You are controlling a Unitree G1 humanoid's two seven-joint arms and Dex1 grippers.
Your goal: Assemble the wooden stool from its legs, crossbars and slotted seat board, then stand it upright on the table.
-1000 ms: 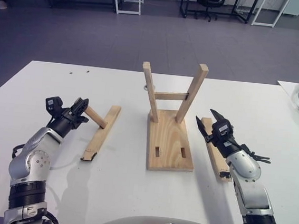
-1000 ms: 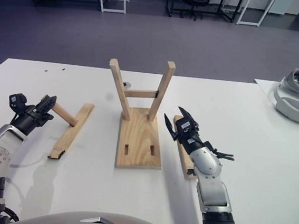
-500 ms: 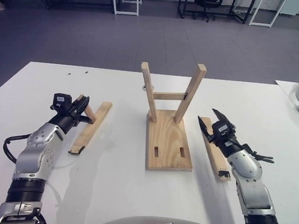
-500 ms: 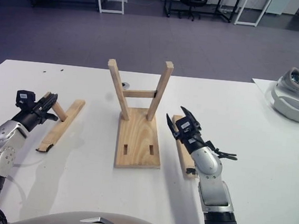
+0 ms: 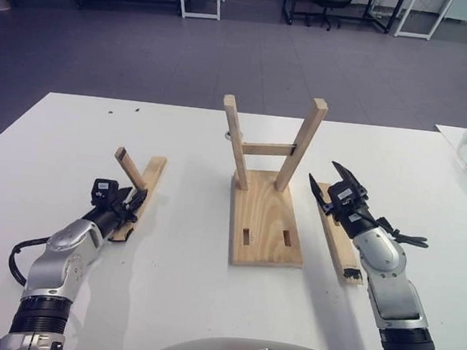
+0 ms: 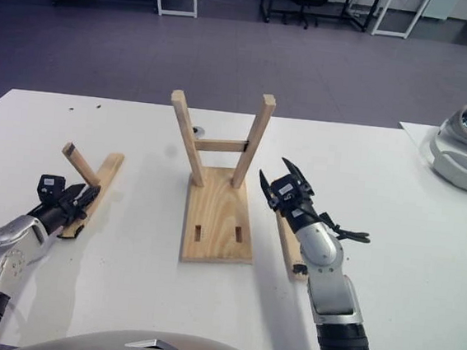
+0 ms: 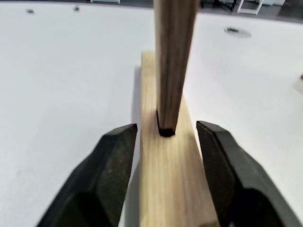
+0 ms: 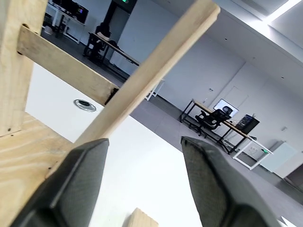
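The slotted seat board (image 5: 266,219) lies flat at the table's middle, with two legs (image 5: 235,142) (image 5: 301,144) and a crossbar (image 5: 266,149) standing up from its far end. A loose leg (image 5: 144,185) lies to its left, a short crossbar stub (image 5: 129,167) sticking up from it. My left gripper (image 5: 127,206) is open at that leg's near end, its fingers (image 7: 113,161) straddling the wood (image 7: 165,161) just below the stub (image 7: 173,61). A second loose leg (image 5: 339,243) lies right of the board. My right gripper (image 5: 335,189) hovers open over its far end, beside the standing legs (image 8: 142,90).
A white headset (image 6: 463,152) rests at the table's far right. A small round grommet (image 6: 198,131) sits in the tabletop behind the standing legs. Bare table lies in front of the board and at the far left.
My left gripper has let go of the crossbar stub and drawn back to the leg's near end; the leg has shifted left. The right gripper has edged slightly forward.
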